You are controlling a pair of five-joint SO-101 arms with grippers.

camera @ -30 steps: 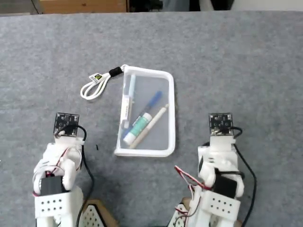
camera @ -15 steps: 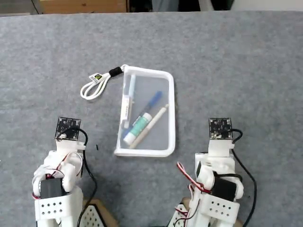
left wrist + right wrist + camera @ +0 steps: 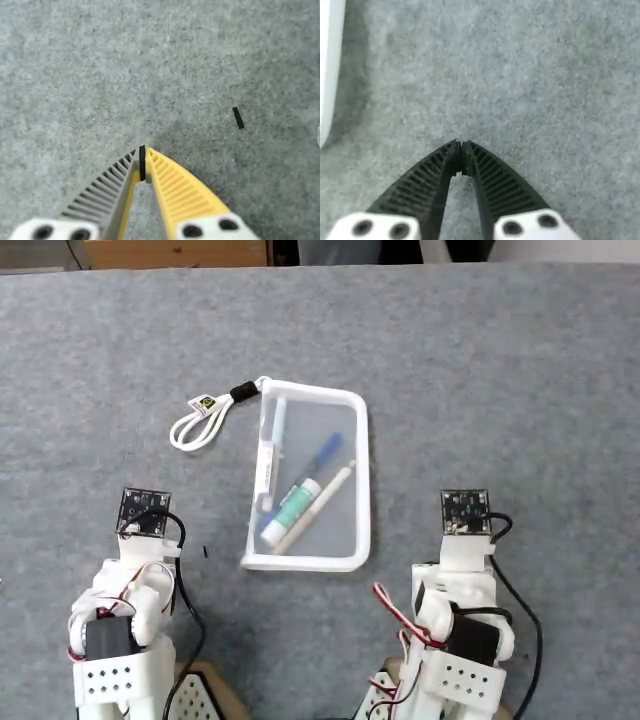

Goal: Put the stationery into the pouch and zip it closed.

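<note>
Pouch [image 3: 364, 490]: clear, white-rimmed, flat at mid-desk [image 3: 520, 370], long axis running from the near edge to the far edge. Stationery inside: blue pen [image 3: 323, 454], green-labelled tube [image 3: 294, 507] and cream stick [image 3: 327, 500] lying diagonally together, and a pale item [image 3: 279, 420] along the left rim. Zip state unclear from above; possibly shut. White cord loop [image 3: 194, 428] is attached at the pouch's far-left corner.

Left gripper [image 3: 142, 164]: jaws pressed together, empty, over bare desk near the near edge, left of the pouch. Small black mark [image 3: 238, 117] just beside it.

Right gripper [image 3: 461, 157]: jaws together, empty, near the near edge, right of the pouch.
</note>
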